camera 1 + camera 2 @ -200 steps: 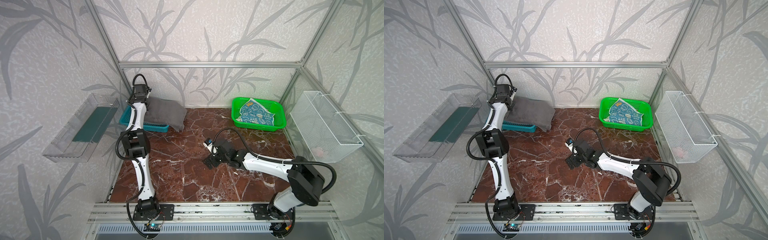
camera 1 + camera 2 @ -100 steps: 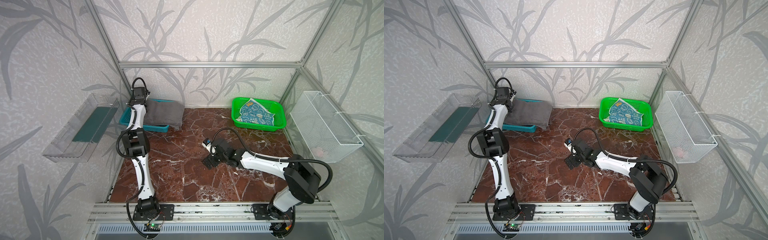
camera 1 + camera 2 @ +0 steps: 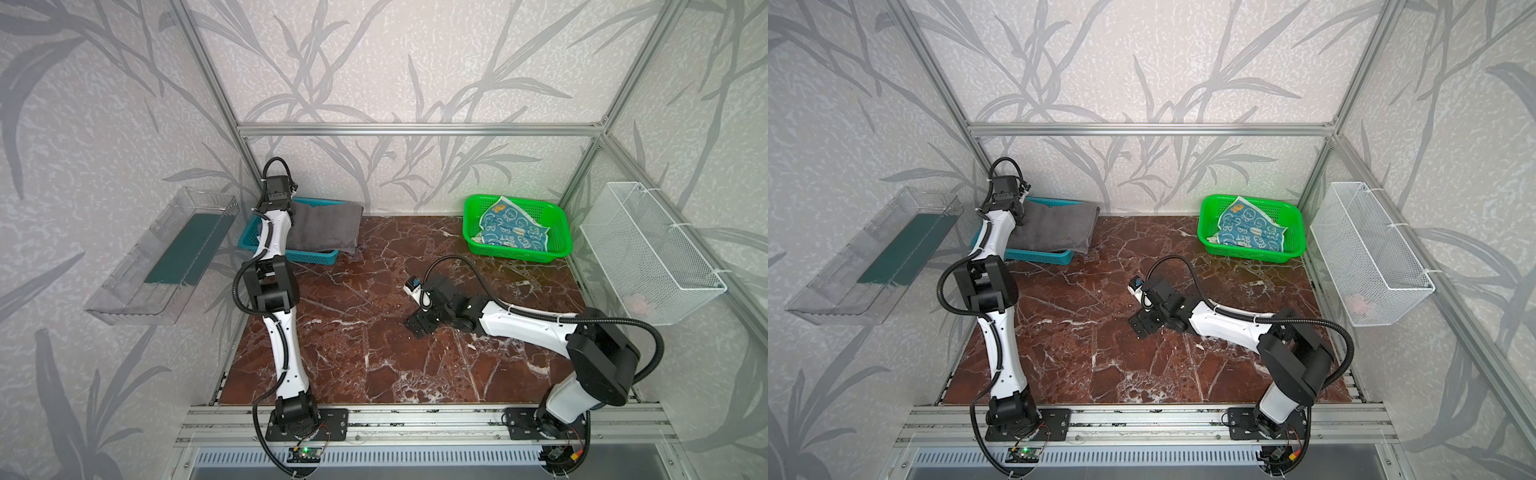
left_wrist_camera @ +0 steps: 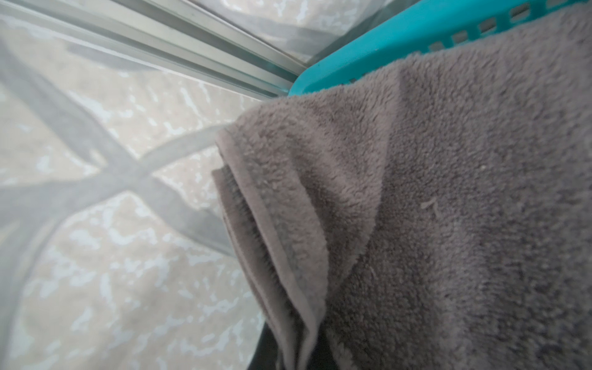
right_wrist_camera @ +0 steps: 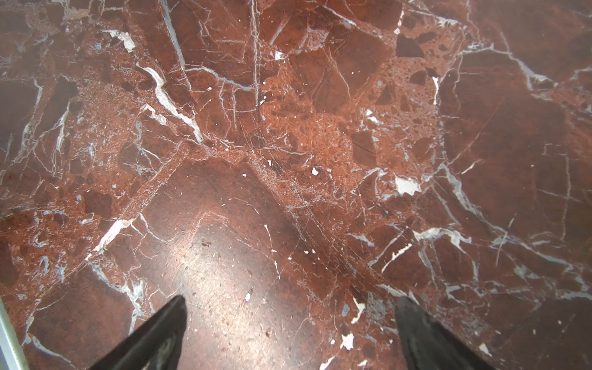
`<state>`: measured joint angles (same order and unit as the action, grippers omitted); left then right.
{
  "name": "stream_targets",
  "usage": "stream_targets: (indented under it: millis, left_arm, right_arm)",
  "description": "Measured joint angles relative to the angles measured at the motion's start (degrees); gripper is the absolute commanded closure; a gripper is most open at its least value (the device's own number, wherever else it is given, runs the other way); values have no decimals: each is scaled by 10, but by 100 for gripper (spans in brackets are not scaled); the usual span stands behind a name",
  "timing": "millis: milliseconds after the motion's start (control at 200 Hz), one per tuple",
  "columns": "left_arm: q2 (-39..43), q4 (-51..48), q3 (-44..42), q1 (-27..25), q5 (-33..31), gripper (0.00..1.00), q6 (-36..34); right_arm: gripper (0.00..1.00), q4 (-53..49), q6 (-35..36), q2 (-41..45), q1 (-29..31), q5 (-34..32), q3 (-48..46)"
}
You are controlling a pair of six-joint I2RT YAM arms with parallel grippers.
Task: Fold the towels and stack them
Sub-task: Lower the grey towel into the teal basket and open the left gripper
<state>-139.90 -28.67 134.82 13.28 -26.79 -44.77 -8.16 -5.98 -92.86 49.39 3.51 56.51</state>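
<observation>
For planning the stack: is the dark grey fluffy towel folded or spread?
Folded: the dark grey fluffy towel shows layered hemmed edges in the left wrist view, lying across the teal plastic basket.

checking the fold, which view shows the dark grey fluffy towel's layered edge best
The left wrist view: the dark grey fluffy towel shows close up, hemmed layers clear. Both top views show it small, over the teal plastic basket. The right wrist view misses it.

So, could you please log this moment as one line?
left gripper: shut on grey towel over teal basket | right gripper: open, empty, above table | blue printed towel: in green basket
</observation>
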Motion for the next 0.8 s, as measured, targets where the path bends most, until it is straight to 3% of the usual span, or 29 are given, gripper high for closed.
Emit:
stream_targets:
  millis: [335,375,445,540,660,800]
  left_arm:
    - [-4,21,0,7,-11,99,-7]
    - [-7,25,0,8,-12,92,-7]
    - [-10,29,0,8,-15,61,-7]
    - [-17,36,0,8,-19,36,-5]
    - [-20,38,1,8,-22,23,1]
    - [-21,28,25,7,-20,17,30]
  right_arm:
    - [1,0,0,0,0,0,0]
    - [1,0,0,0,0,0,0]
    - [0,0,0,0,0,0,0]
    - [1,0,0,0,0,0,0]
    - [0,0,0,0,0,0,0]
    - [1,0,0,0,0,0,0]
